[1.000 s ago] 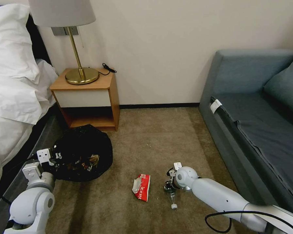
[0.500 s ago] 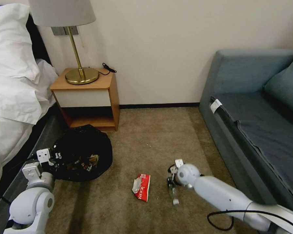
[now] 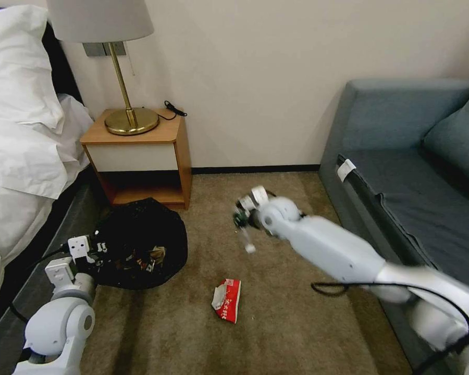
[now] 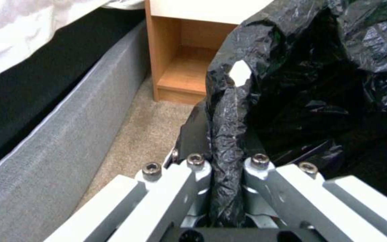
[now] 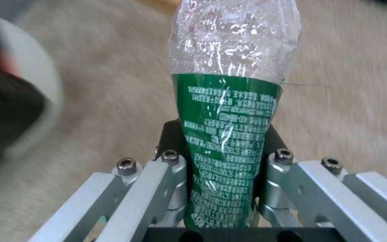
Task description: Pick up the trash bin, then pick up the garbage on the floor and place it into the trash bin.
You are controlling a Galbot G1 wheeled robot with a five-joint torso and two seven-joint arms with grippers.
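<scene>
The trash bin [image 3: 140, 245] with its black bag liner [image 4: 301, 84] sits low by the nightstand, litter lying inside it. My left gripper [image 3: 96, 249] is shut on the bin's rim, the bag pinched between its fingers [image 4: 196, 168]. My right gripper [image 3: 242, 219] is raised above the carpet, right of the bin, shut on the clear green-labelled bottle [image 5: 229, 111], which hangs cap-down [image 3: 246, 240]. A red-and-white wrapper [image 3: 227, 299] lies on the carpet in front of me.
A wooden nightstand [image 3: 140, 156] with a brass lamp [image 3: 125, 78] stands behind the bin. The bed [image 3: 21, 146] runs along the left, a grey sofa [image 3: 417, 182] along the right. Open carpet [image 3: 276, 333] lies between them.
My right gripper has lifted the bottle off the carpet and swung it up and left toward the bin. The bin and left gripper have shifted slightly right.
</scene>
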